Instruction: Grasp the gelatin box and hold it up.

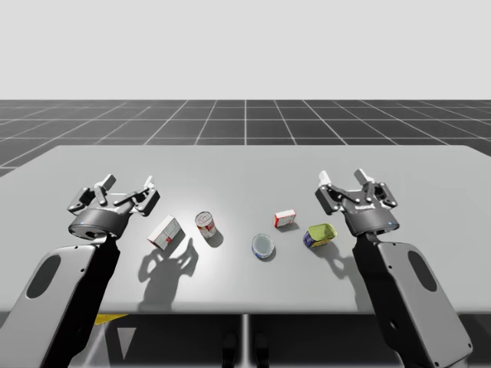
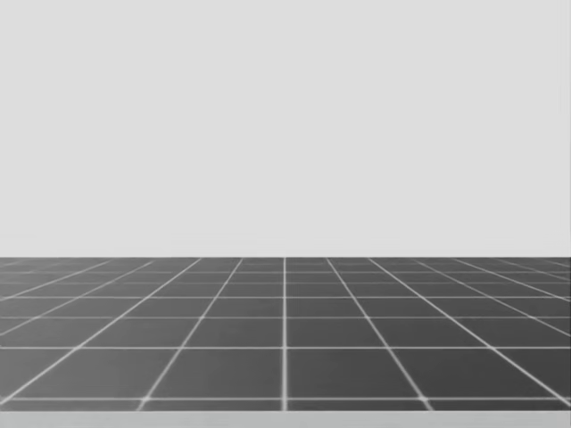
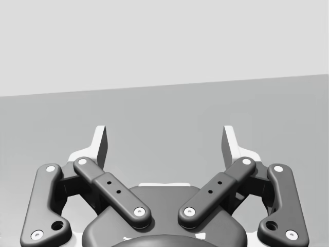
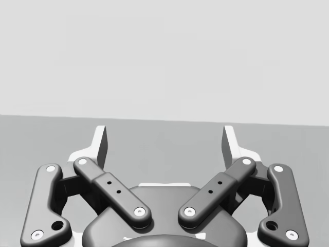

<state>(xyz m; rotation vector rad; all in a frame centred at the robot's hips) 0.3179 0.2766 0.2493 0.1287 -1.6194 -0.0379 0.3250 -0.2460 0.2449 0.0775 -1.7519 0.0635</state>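
Observation:
A small red and white gelatin box (image 1: 285, 218) lies on the grey table (image 1: 245, 165), right of centre. My right gripper (image 1: 343, 181) hovers open to the box's right and a little farther back, clear of it. My left gripper (image 1: 128, 185) hangs open over the table's left side, far from the box. In the left wrist view my left gripper (image 3: 164, 141) has its fingers spread with only bare table between them. The right wrist view shows the same for my right gripper (image 4: 164, 141).
A larger white and red box (image 1: 166, 231) and a red and white can (image 1: 205, 225) stand left of centre. A flat blue tin (image 1: 263, 246) and a green and yellow can (image 1: 320, 234) lie near the gelatin box. Beyond the table is dark gridded floor (image 2: 285, 330).

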